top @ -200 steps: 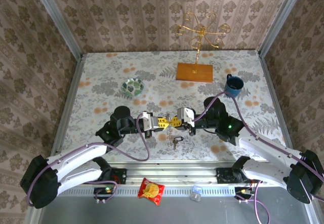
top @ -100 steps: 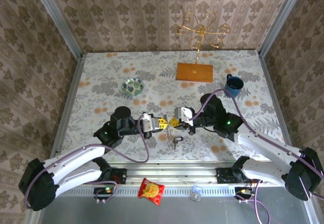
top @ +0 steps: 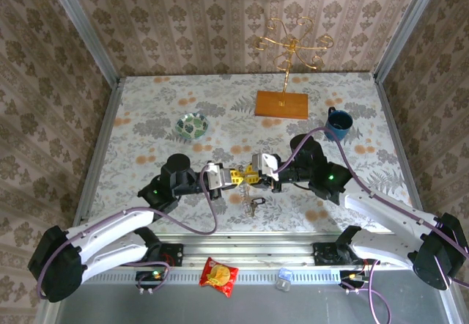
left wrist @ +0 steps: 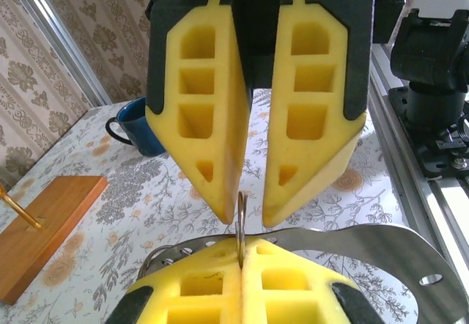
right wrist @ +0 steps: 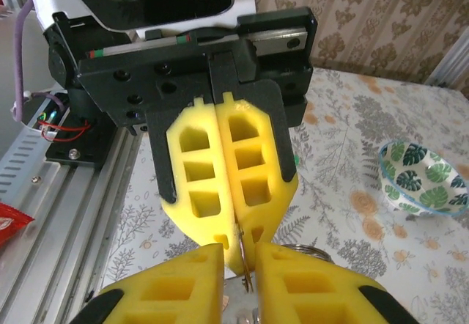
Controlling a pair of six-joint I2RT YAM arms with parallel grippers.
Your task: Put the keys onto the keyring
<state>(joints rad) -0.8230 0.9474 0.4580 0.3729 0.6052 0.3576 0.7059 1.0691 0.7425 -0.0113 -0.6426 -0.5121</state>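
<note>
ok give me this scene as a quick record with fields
left hand: shut on the keyring, which is seen edge-on
right hand: jaws a little apart around that keyring
keys: on the table, nearer the arm bases than the hands
other items: bowl, blue mug, gold stand

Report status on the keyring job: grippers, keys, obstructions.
Left gripper shut on keyring, edge-on. Right gripper slightly open, fingers straddling the same ring. Keys just near-side of both grippers. Bowl and mug far back, not in the way.
</note>
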